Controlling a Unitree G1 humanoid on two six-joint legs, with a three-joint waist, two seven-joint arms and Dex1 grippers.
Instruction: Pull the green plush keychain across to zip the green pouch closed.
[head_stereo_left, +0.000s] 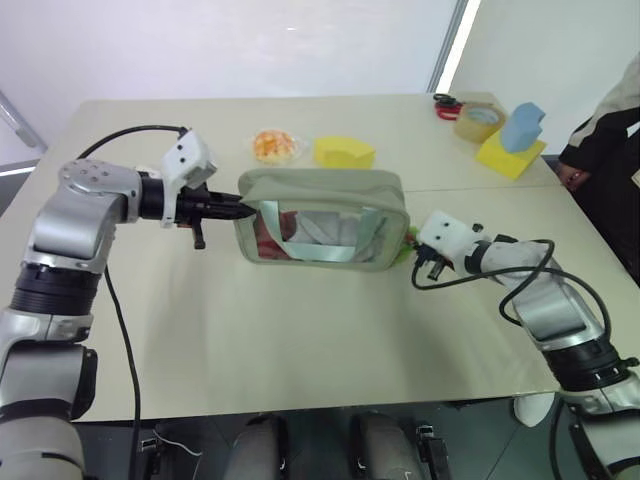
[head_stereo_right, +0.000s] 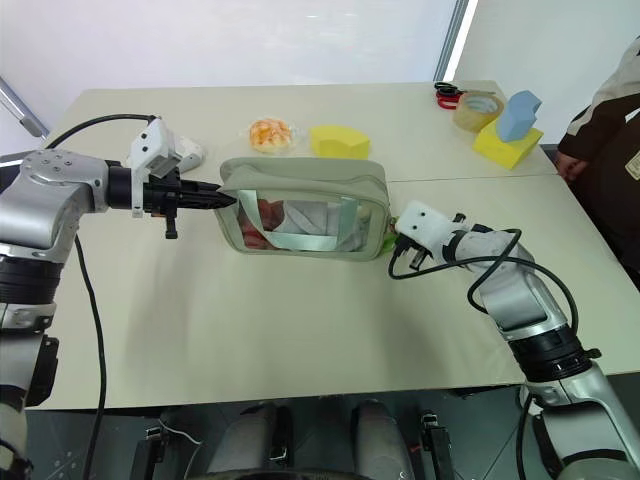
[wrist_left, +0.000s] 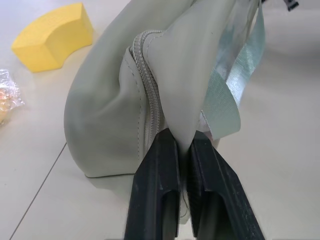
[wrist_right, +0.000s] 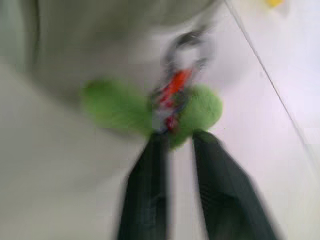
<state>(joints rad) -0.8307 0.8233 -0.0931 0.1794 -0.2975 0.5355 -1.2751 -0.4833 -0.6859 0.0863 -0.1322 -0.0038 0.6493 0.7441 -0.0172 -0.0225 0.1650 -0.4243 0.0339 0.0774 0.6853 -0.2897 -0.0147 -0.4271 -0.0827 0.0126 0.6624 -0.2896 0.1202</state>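
The green pouch (head_stereo_left: 320, 188) lies in the middle of the table, its clear window facing me, with red and white contents and two mint straps showing. My left gripper (wrist_left: 182, 137) is at the pouch's left end, shut on a fold of fabric beside the zipper (wrist_left: 150, 100). The green plush keychain (wrist_right: 200, 107) hangs from a metal ring at the pouch's right end (head_stereo_left: 405, 246). My right gripper (wrist_right: 181, 136) is right at it. Its fingers (wrist_right: 150, 190) stand apart, their tips against the plush.
Behind the pouch lie a yellow sponge (head_stereo_left: 343, 151) and a wrapped orange snack (head_stereo_left: 273, 145). At the back right are a tape roll (head_stereo_left: 478, 122), red scissors (head_stereo_left: 446, 103) and blue-on-yellow sponge blocks (head_stereo_left: 515, 140). A person (head_stereo_left: 610, 130) stands at the table's right edge.
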